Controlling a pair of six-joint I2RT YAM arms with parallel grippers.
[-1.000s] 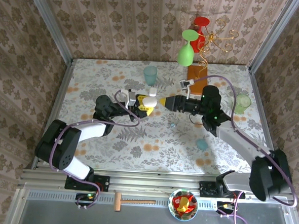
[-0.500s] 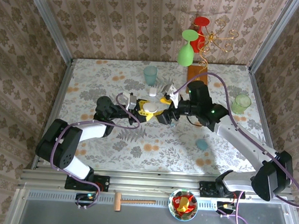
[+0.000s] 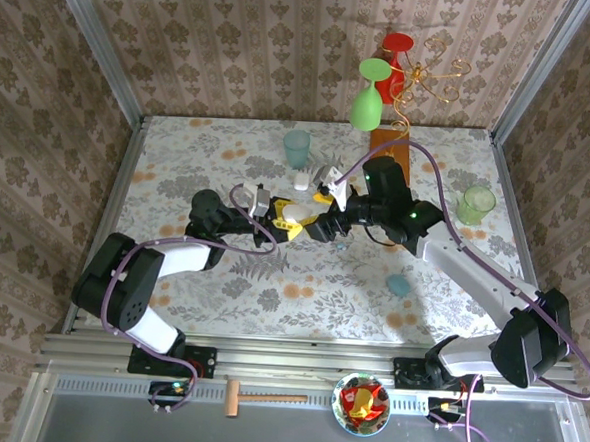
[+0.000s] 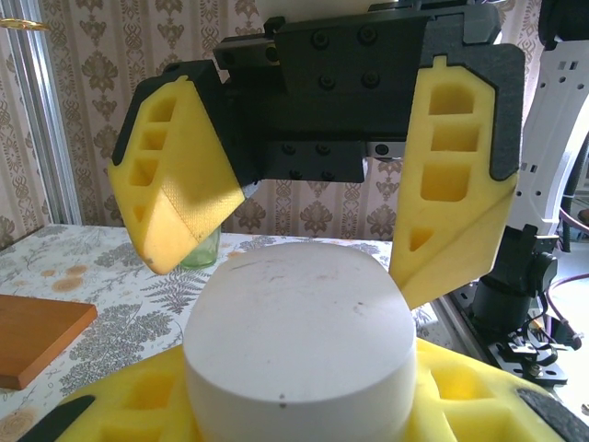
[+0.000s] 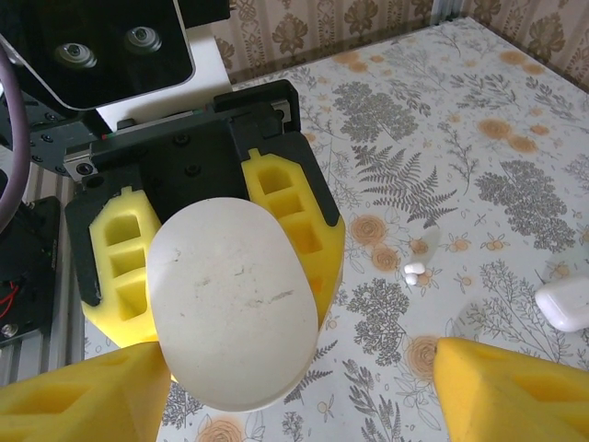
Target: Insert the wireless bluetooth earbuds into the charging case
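Observation:
The charging case [image 3: 293, 213] is a white, rounded, closed oval. My left gripper [image 3: 283, 220] is shut on it, its yellow fingers [image 5: 293, 216] pressed against both sides. In the left wrist view the charging case [image 4: 299, 341] rises from between my own pads. My right gripper [image 3: 320, 215] hovers just over the case, open, one finger [image 4: 175, 184] on each side and neither touching it. From the right wrist the case [image 5: 235, 304] lies just ahead of my spread right gripper [image 5: 294, 405]. A tiny white earbud [image 5: 414, 270] lies on the tablecloth to the right.
A white rounded object [image 5: 566, 304] sits near the earbud. A teal cup [image 3: 297, 146] stands behind the grippers and a green cup [image 3: 478, 204] at the right. A wooden block [image 3: 390, 142] carries a wire stand with a green glass [image 3: 365, 105]. A small light blue object [image 3: 398, 284] lies nearer the front.
My right gripper tilted downward and sank a little over the case, its jaws narrowing slightly. The left gripper kept its hold and barely moved.

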